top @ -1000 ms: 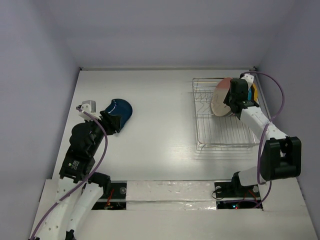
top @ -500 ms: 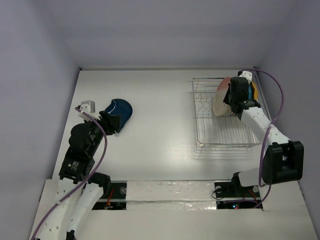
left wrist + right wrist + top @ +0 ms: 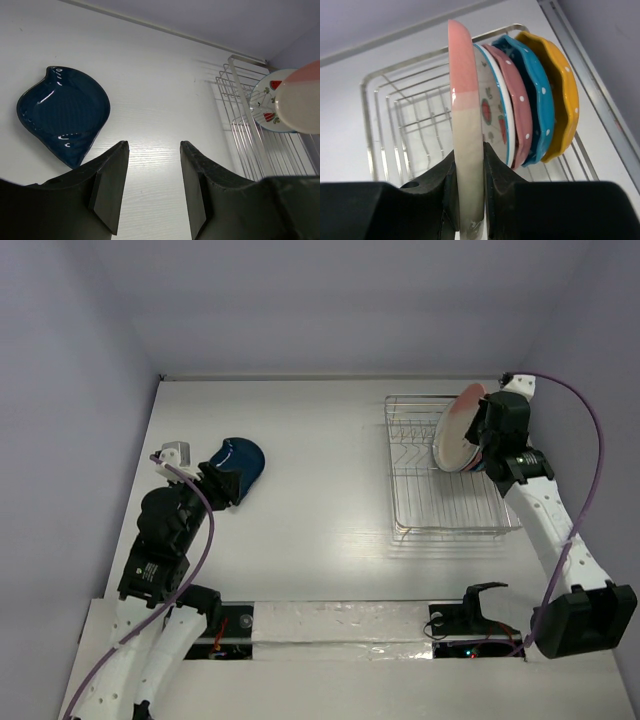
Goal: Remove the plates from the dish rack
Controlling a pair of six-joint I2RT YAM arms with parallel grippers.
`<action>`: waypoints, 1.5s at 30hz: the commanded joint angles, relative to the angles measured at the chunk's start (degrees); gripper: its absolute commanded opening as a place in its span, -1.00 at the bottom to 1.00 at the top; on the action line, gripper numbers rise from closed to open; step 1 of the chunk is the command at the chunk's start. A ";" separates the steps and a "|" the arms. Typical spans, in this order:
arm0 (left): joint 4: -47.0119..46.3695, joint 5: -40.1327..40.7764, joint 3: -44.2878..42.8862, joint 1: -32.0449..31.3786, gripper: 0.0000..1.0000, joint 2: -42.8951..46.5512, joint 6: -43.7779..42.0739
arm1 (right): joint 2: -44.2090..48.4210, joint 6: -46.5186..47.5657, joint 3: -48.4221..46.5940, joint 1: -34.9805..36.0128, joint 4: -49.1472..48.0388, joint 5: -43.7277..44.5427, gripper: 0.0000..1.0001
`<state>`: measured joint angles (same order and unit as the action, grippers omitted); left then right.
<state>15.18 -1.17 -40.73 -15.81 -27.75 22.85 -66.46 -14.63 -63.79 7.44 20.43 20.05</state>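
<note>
Currently right gripper [image 3: 469, 159] is pinching the pink-and-cream plate [image 3: 465, 100] by its rim. That plate stands on edge, tilted, at the far right end of the dish rack [image 3: 390, 470]. Four other plates [image 3: 540, 100] stand just to its right, so I'd judge the exit is up, then left onto the surface [image 3: 320, 440]. Left gripper [image 3: 151, 165] is spread and empty by the dark blue plate [image 3: 65, 112], well apart from the rack.

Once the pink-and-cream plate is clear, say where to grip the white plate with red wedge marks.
Take the white plate with red wedge marks by its top rim, coming straight down, one finger on each face. It stands on edge in the silver wire rack, close against the pink dotted plate, so only its upper edge is likely reachable.
</note>
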 commanded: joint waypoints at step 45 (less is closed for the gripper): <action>-3.49 -1.38 0.65 1.93 -0.16 -0.03 -0.62 | -45.60 -28.43 -19.37 26.31 -28.25 -11.18 -0.51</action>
<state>14.74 -1.69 -40.73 -14.13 -27.57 22.85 -112.38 -41.45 -82.13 33.45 -3.03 5.19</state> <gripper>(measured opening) 0.422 0.245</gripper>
